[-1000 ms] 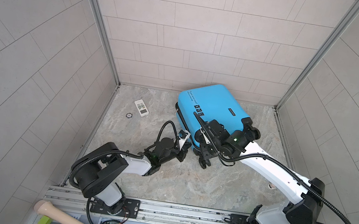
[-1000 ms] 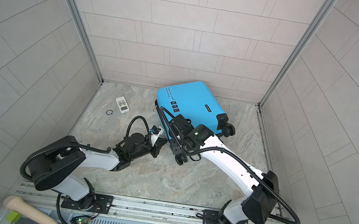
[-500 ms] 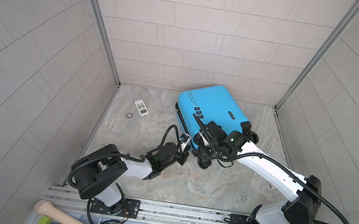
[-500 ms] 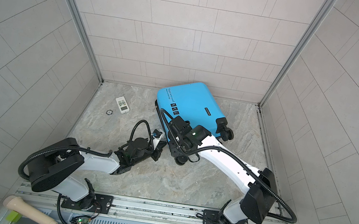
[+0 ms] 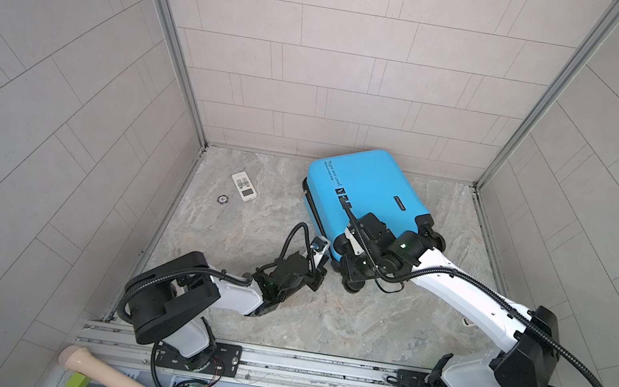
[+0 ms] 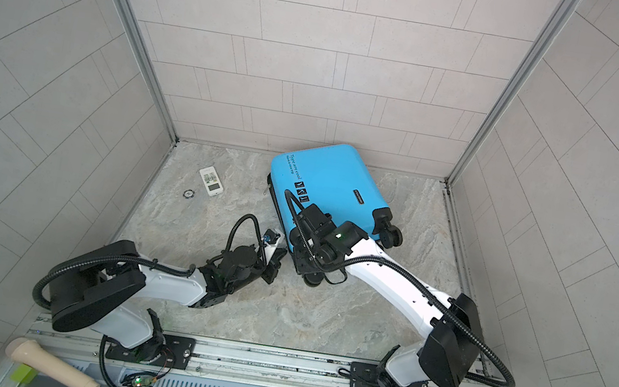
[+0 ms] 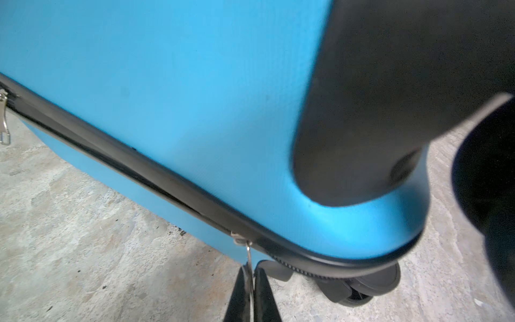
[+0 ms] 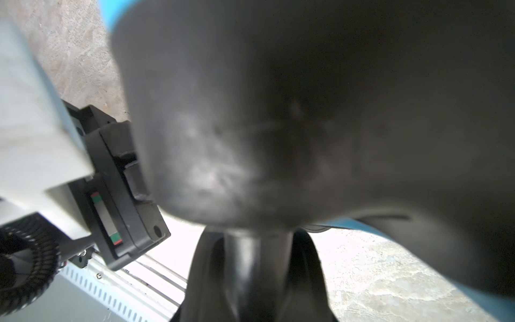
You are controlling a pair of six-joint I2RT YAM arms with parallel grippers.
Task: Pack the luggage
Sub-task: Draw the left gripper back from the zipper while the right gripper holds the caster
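Luggage: zip-closing step judged in hand | top views: flat on floor near back wall, long axis near-to-far leaning left, wheels toward robot; right gripper at wheel corner, jaw state untellable | left wrist: left gripper pinched on zipper pull; next needs steady draw along band | right wrist: right gripper's fingers around dark cylindrical part at wheel corner

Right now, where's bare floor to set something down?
Bare marble floor lies front middle, between the two arm bases, and left, between the remote and the left arm. Crowded: the near corner of the luggage, where left gripper and right gripper work.
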